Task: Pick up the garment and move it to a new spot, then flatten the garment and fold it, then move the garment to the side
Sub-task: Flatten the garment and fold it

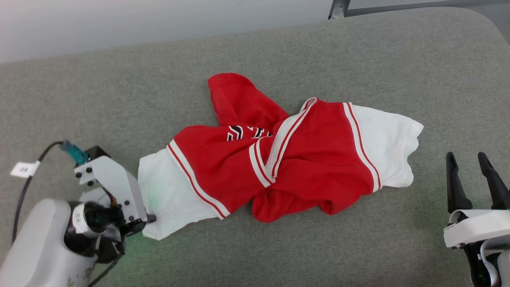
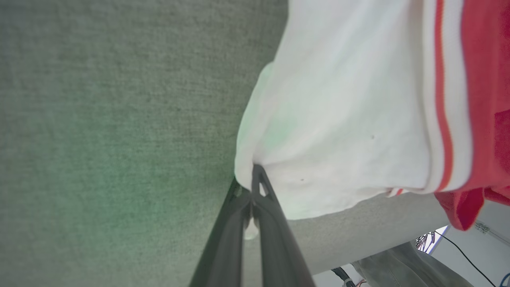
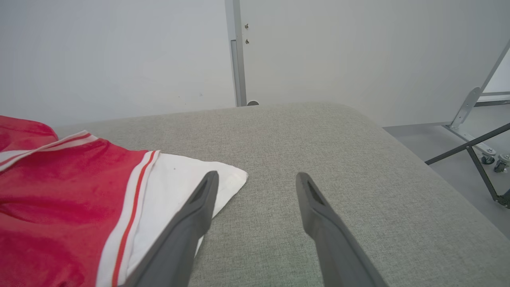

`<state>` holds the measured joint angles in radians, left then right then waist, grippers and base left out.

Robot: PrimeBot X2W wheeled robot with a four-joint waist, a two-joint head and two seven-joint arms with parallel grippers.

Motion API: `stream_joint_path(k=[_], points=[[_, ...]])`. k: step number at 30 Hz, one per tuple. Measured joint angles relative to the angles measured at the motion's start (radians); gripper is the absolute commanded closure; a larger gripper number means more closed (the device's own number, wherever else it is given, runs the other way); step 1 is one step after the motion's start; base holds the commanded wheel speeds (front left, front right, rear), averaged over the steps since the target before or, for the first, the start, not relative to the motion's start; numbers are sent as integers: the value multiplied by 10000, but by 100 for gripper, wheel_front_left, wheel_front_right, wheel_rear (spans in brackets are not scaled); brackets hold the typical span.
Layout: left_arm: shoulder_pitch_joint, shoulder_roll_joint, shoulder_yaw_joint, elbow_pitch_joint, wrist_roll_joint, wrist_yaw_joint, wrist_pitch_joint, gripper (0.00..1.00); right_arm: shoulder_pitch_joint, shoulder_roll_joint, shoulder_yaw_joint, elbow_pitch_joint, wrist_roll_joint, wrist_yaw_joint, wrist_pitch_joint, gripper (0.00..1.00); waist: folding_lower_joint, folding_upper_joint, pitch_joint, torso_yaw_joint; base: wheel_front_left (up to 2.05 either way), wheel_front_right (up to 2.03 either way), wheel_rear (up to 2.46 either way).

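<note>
The garment, a red jersey T-shirt with white sleeve ends and red-white stripes, lies crumpled across the middle of the grey padded surface. My left gripper is at the garment's left white sleeve end and is shut on its edge. In the left wrist view the two dark fingers pinch the white cloth together. My right gripper stands open at the lower right, just right of the other white sleeve end, with nothing between its fingers.
The grey surface's rounded far edge meets a pale wall with a metal post. A wheeled metal frame stands on the floor to the right. Bare grey fabric surrounds the garment.
</note>
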<state>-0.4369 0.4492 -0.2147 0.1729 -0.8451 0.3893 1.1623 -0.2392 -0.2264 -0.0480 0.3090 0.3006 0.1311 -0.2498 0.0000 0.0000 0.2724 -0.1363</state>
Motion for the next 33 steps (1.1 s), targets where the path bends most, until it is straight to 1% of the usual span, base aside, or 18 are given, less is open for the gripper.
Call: stream_joint_path(k=[4, 12, 15, 19, 24, 26, 27, 28, 29, 30, 31, 33], points=[[-229, 71, 31, -362, 8, 38, 48, 100, -2, 6, -19, 4, 0, 0, -12, 0, 0, 1, 82, 32, 0, 0, 0], [-1342, 554, -48, -982, 397, 63, 255, 100, -176, 42, 136, 50, 88, 0, 6, 0, 0, 1, 297, -24, 0, 0, 0], [-1954, 706, -109, -1060, 633, -48, 190, 100, -210, 33, 161, 90, 107, 0, 8, 0, 0, 0, 406, -83, 0, 0, 0], [-2834, 828, -174, -738, 909, -435, -169, 100, -310, 29, 226, 144, 146, 0, 4, 0, 0, 0, 558, -193, 0, 0, 0], [-3801, 823, -309, 261, 1137, -1160, -928, 100, -460, 31, 382, 232, 176, 0, -12, 0, 0, 0, 781, -353, 0, 0, 0], [-4175, 752, -320, 755, 1179, -1388, -1262, 100, -562, 42, 445, 251, 244, 0, -15, 0, 0, 0, 882, -415, 0, 0, 0], [-4312, 744, -372, 1012, 1248, -1597, -1455, 96, -607, 44, 466, 257, 259, 0, -17, 0, 0, 0, 935, -445, 0, 0, 0], [-4423, 715, -387, 1281, 1300, -1685, -1664, 100, -617, 48, 491, 265, 265, 0, -31, 0, 0, 0, 985, -475, 0, 0, 0], [-4513, 665, -395, 1605, 1313, -1779, -1829, 100, -622, 54, 504, 286, 272, 0, -50, 0, 0, 1, 1032, -505, 0, 0, 0], [-4557, 631, -449, 1873, 1313, -1965, -1942, 93, -636, 59, 518, 301, 301, 0, -56, 0, 0, 1, 1076, -534, 0, 0, 0], [-4577, 596, -531, 2127, 1346, -2157, -2119, 67, -657, 63, 525, 320, 316, 0, -56, 0, 0, 0, 1113, -559, 0, 0, 0], [-4617, 460, -487, 2610, 1283, -2414, -2529, 55, -741, 73, 531, 368, 324, 0, -59, 0, 0, 0, 1164, -599, 0, 0, 0]])
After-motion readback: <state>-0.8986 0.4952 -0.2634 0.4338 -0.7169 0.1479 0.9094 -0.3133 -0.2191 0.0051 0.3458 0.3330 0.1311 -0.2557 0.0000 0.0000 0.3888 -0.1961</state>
